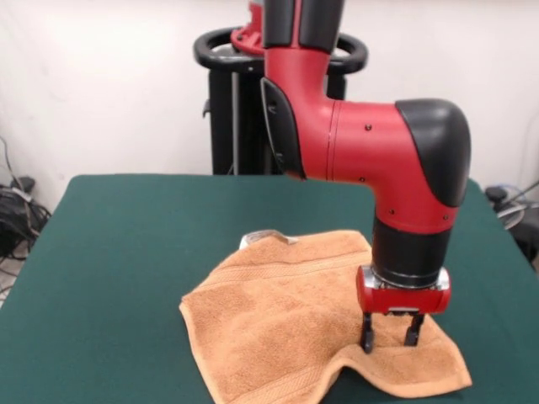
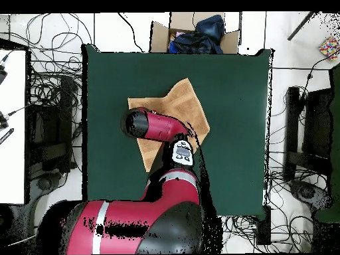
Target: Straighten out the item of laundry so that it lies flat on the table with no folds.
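The item of laundry, an orange-tan towel (image 1: 286,311), lies spread like a diamond on the green table (image 1: 126,252), right of centre and close to the near edge. Its near edge bulges up in a ripple and the far corner, by a small white tag (image 1: 265,238), is slightly turned. My gripper (image 1: 390,335) points straight down over the towel's right near corner. It is open, with its fingertips at or just above the cloth and nothing between them. In the overhead view the towel (image 2: 179,103) shows partly, and the arm's wrist (image 2: 137,124) hides the gripper.
The red arm's elbow (image 1: 379,151) hangs over the towel's near right part. Off the table, a cardboard box (image 2: 192,30) with dark cloth sits past one edge. Cables (image 2: 50,86) and black stands (image 2: 312,139) surround the table on the floor.
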Robot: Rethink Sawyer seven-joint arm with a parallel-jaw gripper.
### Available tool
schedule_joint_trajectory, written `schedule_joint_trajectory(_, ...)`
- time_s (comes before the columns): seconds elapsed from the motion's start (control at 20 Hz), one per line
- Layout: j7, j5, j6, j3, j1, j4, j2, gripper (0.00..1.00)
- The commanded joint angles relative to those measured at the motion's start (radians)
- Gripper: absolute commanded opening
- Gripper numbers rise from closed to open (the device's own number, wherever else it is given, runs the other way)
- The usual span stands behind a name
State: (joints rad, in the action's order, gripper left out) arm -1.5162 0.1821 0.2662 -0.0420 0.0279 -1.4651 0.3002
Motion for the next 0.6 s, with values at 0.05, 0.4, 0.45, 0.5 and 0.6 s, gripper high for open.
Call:
schedule_joint_trajectory(0.05, -0.206, 0.014, 0.000, 0.031, 0.002, -0.037, -0.147, 1.00)
schedule_joint_trajectory(0.4, -0.226, 0.019, 0.047, 0.012, 0.012, -0.135, -0.015, 1.00)
schedule_joint_trajectory(0.45, -0.226, 0.018, 0.066, 0.000, 0.009, -0.142, 0.005, 1.00)
schedule_joint_trajectory(0.5, -0.220, 0.015, 0.081, -0.007, 0.009, -0.147, 0.022, 1.00)
schedule_joint_trajectory(0.6, -0.201, 0.008, 0.132, -0.024, 0.010, -0.142, 0.051, 1.00)
